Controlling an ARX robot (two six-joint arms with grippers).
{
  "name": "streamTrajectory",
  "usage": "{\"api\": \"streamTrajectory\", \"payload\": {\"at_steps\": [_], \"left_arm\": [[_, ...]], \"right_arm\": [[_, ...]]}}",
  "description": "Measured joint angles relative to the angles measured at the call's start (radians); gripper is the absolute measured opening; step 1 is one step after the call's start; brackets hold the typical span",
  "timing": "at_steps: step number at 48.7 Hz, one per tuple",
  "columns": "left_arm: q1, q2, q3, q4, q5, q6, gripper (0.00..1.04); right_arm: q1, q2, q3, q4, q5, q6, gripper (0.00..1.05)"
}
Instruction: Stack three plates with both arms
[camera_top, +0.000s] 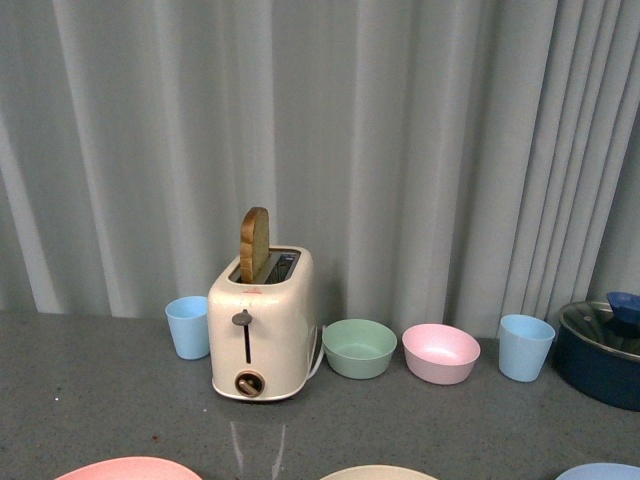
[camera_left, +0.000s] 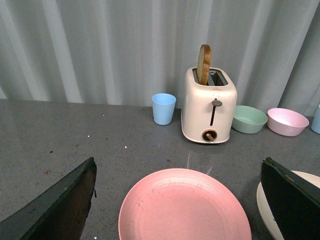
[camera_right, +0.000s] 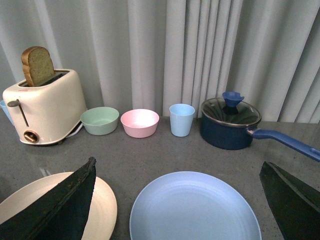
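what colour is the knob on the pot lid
The lid knob is blue; right wrist view shows it best.

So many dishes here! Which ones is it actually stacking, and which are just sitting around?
For the job: pink plate, cream plate, blue plate.

Just lying about: toaster, bread, green bowl, pink bowl, blue cup, second blue cup, blue pot.

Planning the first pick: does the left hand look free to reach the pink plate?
Probably yes: the left hand is open and the pink plate lies bare just ahead of it.
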Motion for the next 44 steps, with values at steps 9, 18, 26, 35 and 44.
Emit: {"api": "streamTrajectory", "payload": {"at_steps": [9,18,26,35,44], "left_arm": [[0.000,0.000,0.000,0.000,0.000,0.000,0.98],[0.000,0.000,0.000,0.000,0.000,0.000,0.98],[0.000,0.000,0.000,0.000,0.000,0.000,0.98],[0.000,0.000,0.000,0.000,0.000,0.000,0.98],[0.096,0.273,0.161,-0.372,0.365,0.010,0.98]], "right_arm": [[0.000,0.000,0.000,0.000,0.000,0.000,0.97],[0.000,0.000,0.000,0.000,0.000,0.000,0.97],[0.000,0.000,0.000,0.000,0.000,0.000,0.97],[0.000,0.000,0.000,0.000,0.000,0.000,0.97],[0.000,0.000,0.000,0.000,-0.004,0.000,0.97]]}}
